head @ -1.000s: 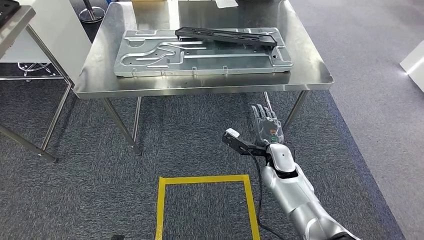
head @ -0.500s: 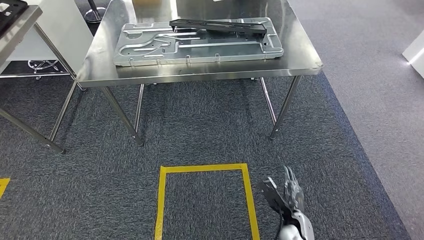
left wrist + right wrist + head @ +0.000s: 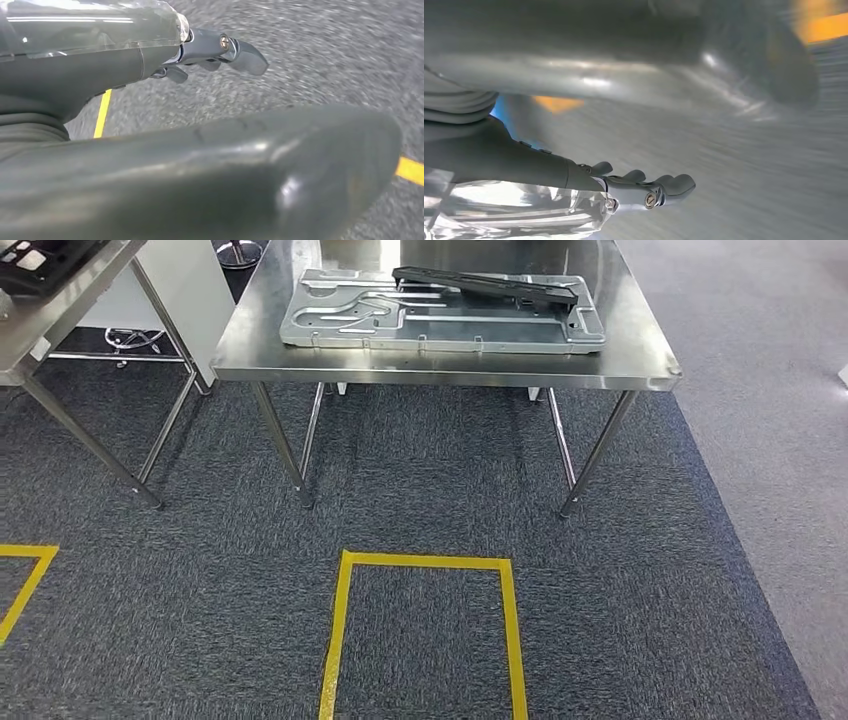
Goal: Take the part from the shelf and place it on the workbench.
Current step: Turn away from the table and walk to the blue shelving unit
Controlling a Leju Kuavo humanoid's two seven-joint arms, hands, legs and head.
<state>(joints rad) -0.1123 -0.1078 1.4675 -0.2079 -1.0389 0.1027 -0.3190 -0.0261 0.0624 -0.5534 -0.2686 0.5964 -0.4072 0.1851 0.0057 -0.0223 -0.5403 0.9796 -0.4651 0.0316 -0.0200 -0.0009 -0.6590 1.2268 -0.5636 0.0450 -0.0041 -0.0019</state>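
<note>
1. standing back from the workbench point(image 3: 640, 365), whole head view has shifted since a second ago, so the camera moved, not the table; task looks finished, robot likely turning away.
2. grey carpet floor point(image 3: 420, 500) with yellow tape square point(image 3: 425, 565) is now in front; a second table point(image 3: 40, 335) edges in at the far left.
3. metal panel point(image 3: 330, 325) lies flat on the workbench, same spot on the top as before.
4. black part point(image 3: 485, 285) rests on the panel's far side, touching it, nobody holding it: placed.
5. right hand point(image 3: 644, 192) has dropped out of the head view since a second ago; wrist view shows it hanging over blurred floor, fingers apart, holding nothing.
6. left hand point(image 3: 215, 50) hangs over carpet too, empty, fingers loosely extended.
</note>
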